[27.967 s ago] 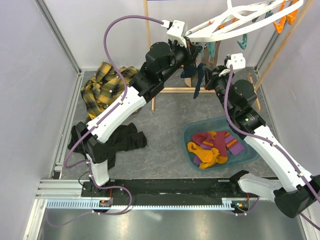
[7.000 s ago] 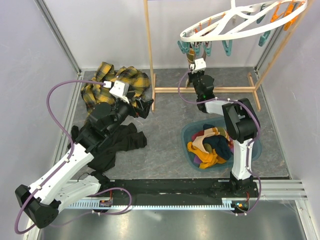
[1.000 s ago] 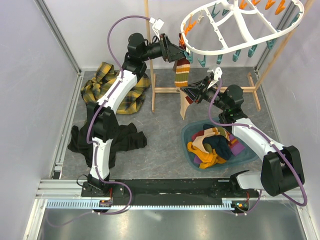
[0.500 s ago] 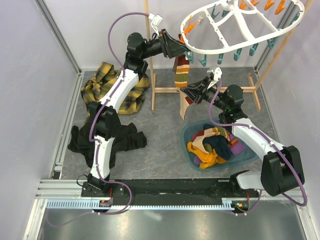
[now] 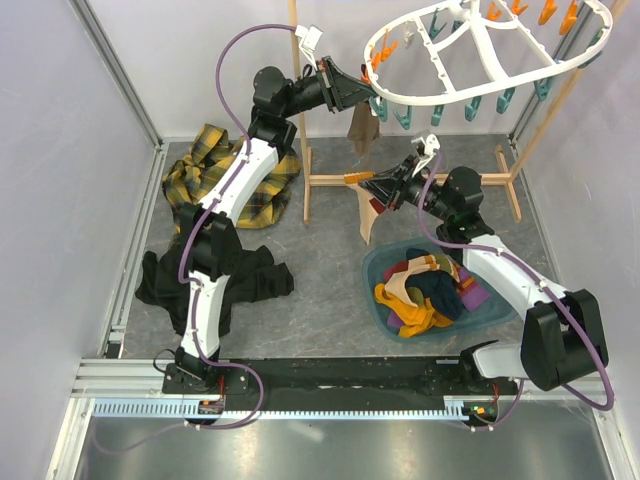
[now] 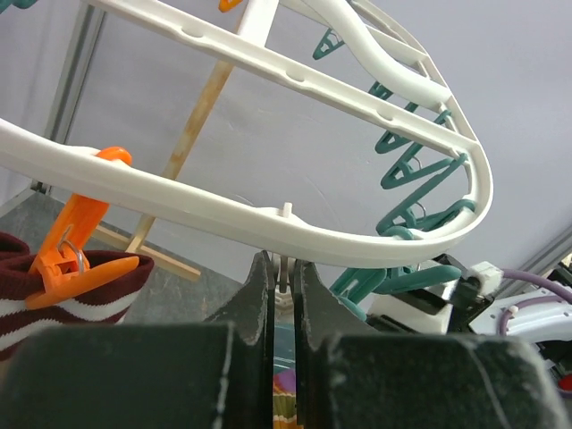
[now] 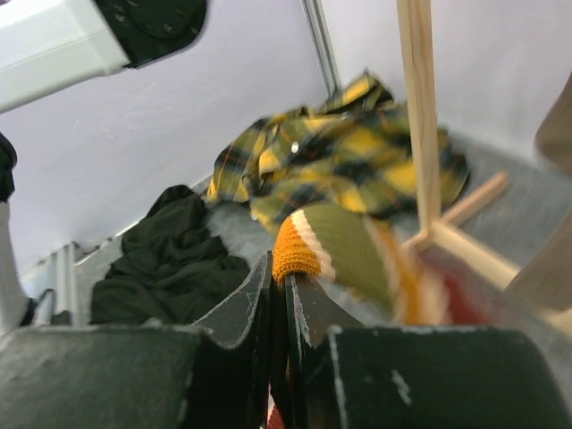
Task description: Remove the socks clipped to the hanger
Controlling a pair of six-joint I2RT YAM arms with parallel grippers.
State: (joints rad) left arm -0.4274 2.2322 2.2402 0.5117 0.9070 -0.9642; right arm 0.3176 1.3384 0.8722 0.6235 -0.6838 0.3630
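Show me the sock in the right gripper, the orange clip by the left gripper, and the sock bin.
striped sock [image 7: 300,252], right wrist view, on its orange cuff.
orange clip [image 6: 79,222], left wrist view, on the clip's upper arm.
blue bin [image 5: 371,280], top view, on its left rim.

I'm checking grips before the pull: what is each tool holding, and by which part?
Right tool pinches a striped sock by its orange end. Left tool is shut just under the hanger; what it grips, if anything, is unclear.
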